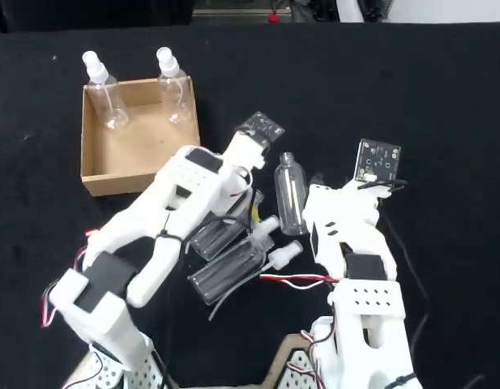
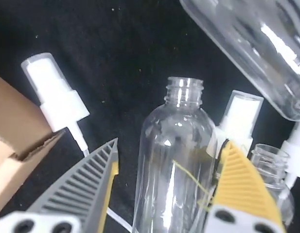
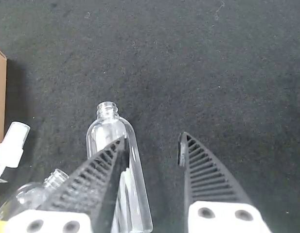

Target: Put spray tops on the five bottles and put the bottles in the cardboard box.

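Bottles [image 1: 291, 194] clear; spray tops [image 2: 57, 99] white; cardboard box [image 1: 100, 174] brown; table [image 1: 412, 89] black; left gripper [image 2: 170, 142] grey and yellow (ribbed); right gripper [image 3: 152, 137] black.

Black, matte, cloth-covered surface [image 1: 444, 105] spanning nearly the whole high view and flecked with pale lint, bordered along its far edge by a strip of room holding a small red object [image 1: 273, 17] and a white patch [image 1: 444, 10], with a tan board corner [image 1: 288, 347] at its near edge.
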You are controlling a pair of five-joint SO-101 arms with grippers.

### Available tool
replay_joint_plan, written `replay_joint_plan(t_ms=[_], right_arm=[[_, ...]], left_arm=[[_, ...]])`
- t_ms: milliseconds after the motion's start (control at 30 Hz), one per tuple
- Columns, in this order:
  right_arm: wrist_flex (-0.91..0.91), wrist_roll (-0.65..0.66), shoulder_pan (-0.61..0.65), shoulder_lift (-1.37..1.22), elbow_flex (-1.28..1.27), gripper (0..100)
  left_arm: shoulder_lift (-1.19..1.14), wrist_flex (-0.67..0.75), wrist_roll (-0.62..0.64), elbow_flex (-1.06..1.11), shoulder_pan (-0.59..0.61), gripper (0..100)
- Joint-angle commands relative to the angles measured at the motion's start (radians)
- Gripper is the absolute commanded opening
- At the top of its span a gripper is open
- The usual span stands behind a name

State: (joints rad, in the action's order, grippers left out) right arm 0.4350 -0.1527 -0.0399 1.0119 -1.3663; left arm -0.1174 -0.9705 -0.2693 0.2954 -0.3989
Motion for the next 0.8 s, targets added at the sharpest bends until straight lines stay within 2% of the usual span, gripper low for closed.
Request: replay_joint_plan(t_ms=[0, 167, 500, 767], right_arm=[[-0.031, 0.002, -0.008, 0.013, 0.036, 16.7], [-0.031, 0.002, -0.011, 0.013, 0.035, 16.7], [-0.031, 0.002, -0.011, 0.013, 0.035, 16.7], [-0.031, 0.002, -0.009, 0.013, 0.035, 16.7]], left_arm=[[-0.072, -0.132, 0.049, -0.213, -0.001, 31], [-0.166, -0.147, 0.055, -0.288, -0.005, 31], [-0.212, -0.117, 0.051, -0.28, -0.001, 31], [-0.207, -0.123, 0.049, -0.285, -0.012, 14]])
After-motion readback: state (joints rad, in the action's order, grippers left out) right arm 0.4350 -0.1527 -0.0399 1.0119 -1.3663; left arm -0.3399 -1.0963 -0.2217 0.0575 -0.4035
